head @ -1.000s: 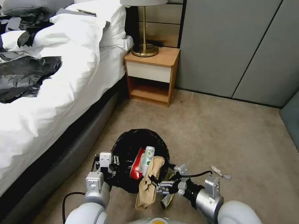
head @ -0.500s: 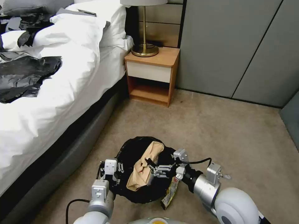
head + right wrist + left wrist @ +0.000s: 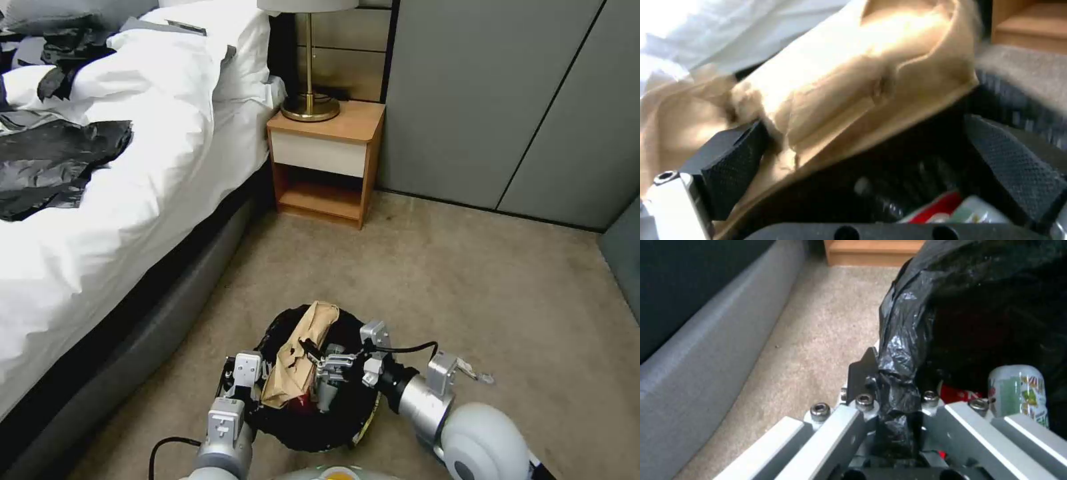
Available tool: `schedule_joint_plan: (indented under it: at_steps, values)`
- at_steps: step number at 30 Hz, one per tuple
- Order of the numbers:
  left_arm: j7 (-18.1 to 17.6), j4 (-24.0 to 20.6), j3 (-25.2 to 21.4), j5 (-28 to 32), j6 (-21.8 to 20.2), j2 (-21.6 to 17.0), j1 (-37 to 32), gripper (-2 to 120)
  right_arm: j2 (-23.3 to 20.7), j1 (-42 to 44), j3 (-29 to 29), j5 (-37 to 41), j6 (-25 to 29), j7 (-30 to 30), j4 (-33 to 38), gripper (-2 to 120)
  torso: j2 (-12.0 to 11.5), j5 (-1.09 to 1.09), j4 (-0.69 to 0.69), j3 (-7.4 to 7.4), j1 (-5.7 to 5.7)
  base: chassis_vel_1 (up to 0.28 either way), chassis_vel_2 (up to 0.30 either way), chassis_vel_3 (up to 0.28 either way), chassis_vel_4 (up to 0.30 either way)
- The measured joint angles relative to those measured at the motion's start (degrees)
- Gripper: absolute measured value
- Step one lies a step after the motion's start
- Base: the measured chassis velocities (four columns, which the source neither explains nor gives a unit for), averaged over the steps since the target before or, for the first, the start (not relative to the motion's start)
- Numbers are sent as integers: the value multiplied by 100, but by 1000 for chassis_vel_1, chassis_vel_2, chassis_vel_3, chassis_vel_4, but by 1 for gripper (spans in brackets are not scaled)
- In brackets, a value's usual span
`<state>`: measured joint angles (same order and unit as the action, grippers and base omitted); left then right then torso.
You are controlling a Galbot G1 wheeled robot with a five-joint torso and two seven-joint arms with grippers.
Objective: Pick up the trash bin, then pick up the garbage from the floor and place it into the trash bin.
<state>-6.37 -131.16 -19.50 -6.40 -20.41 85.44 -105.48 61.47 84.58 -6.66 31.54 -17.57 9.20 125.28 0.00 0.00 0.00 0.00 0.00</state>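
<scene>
The trash bin (image 3: 333, 427), lined with a black bag, is held low in front of me. My left gripper (image 3: 241, 381) is shut on its bag-covered rim (image 3: 896, 380). A crumpled brown paper piece of garbage (image 3: 298, 353) lies across the bin's mouth. My right gripper (image 3: 319, 371) is over the opening, open, with one finger (image 3: 731, 160) touching the paper (image 3: 840, 83). Inside lie a white green-labelled can (image 3: 1020, 390) and a red wrapper (image 3: 958, 395). A foil wrapper (image 3: 475, 373) lies on the carpet to the right. A yellow wrapper (image 3: 371, 419) peeks out under the bin's right side.
The bed (image 3: 100, 220), with black plastic bags on it, runs along my left, its grey base (image 3: 693, 350) close to the bin. A wooden nightstand (image 3: 327, 160) with a lamp stands ahead. Grey wall panels (image 3: 507, 100) close the back. Open carpet (image 3: 467, 287) lies ahead and right.
The bin and the left gripper have drawn in closer to me. The brown paper went from hanging outside the rim to lying over the bin's mouth, and the right gripper stayed open.
</scene>
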Motion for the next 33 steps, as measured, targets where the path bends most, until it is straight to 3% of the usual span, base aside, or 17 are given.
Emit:
schedule_joint_plan:
  at_steps: [11,33]
  values:
    - [-12,-261,-104,243,-68,-9,46,0,-109,119,100,-293,135,121,-482,100,0,0,0,0,0,0,0,0,0]
    - [-89,-402,-386,687,-302,-31,343,0,-385,329,-309,-487,580,400,-423,100,0,1,0,0,0,0,0,0,0]
